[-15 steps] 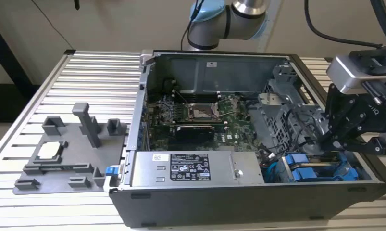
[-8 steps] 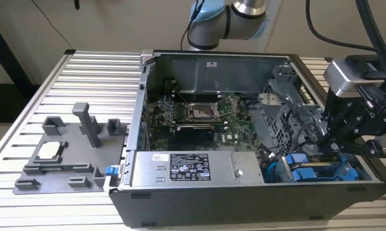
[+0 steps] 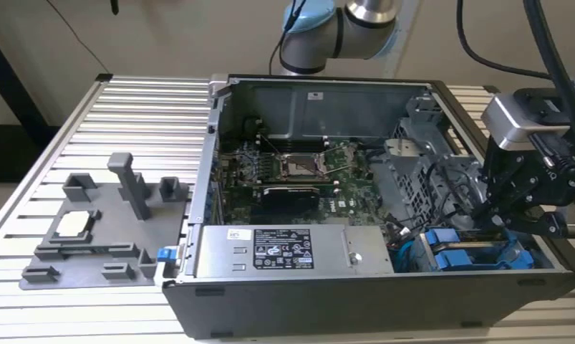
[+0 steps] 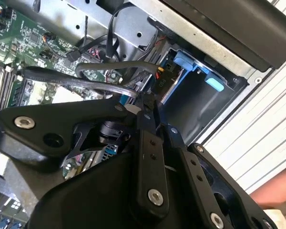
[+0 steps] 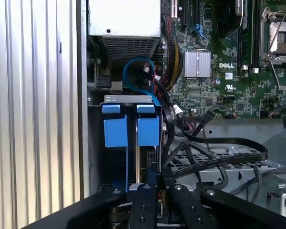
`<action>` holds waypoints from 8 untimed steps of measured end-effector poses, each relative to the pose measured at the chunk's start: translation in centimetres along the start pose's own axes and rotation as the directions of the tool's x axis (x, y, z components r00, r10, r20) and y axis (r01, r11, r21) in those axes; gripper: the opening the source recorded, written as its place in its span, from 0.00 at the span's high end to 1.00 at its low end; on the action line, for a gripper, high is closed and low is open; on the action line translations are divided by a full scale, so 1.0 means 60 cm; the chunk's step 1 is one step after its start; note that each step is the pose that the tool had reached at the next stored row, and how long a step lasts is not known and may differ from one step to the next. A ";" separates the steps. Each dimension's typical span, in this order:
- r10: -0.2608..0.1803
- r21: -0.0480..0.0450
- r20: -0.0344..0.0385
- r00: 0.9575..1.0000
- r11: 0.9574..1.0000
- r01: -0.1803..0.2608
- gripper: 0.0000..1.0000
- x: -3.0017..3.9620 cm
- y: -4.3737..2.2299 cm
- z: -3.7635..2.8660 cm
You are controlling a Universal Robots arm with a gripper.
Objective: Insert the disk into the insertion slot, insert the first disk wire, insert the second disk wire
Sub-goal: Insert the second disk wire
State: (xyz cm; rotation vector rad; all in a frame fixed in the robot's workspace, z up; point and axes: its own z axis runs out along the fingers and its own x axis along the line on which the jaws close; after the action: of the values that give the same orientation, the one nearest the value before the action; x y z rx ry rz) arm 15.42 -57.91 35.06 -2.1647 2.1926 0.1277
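The disk sits in the insertion slot [image 5: 128,99] of the grey drive cage. Its blue carrier [image 5: 148,131] is beside a second blue carrier [image 5: 115,132]; both show as blue tabs [image 3: 459,254] in the exterior view. My gripper [image 3: 493,218] hangs over that bay at the case's near right corner. The gripper [image 5: 155,175] is shut on the black connector [image 5: 152,160] of a flat black disk wire [image 5: 219,160], right at the disk's edge. In the second wrist view the gripper [image 4: 142,102] meets that wire [image 4: 86,78] beside the connector [image 4: 161,80].
The open computer case [image 3: 364,308] lies on a slatted aluminium table [image 3: 124,115]. Inside it are a silver power-supply box [image 3: 287,251], a green motherboard [image 3: 287,172] and loose black cables [image 5: 181,129]. A grey fixture plate [image 3: 96,229] stands at the exterior view's left.
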 end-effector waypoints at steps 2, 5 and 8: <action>0.002 0.000 0.000 1.000 1.000 -0.002 0.84 0.000 0.000 0.003; 0.004 0.000 0.000 1.000 1.000 -0.004 0.84 0.001 0.000 0.009; 0.010 0.001 0.000 1.000 1.000 -0.010 0.84 0.001 0.000 0.014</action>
State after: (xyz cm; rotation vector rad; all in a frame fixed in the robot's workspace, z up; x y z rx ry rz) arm 15.42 -57.91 34.23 -2.1528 2.2036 0.1274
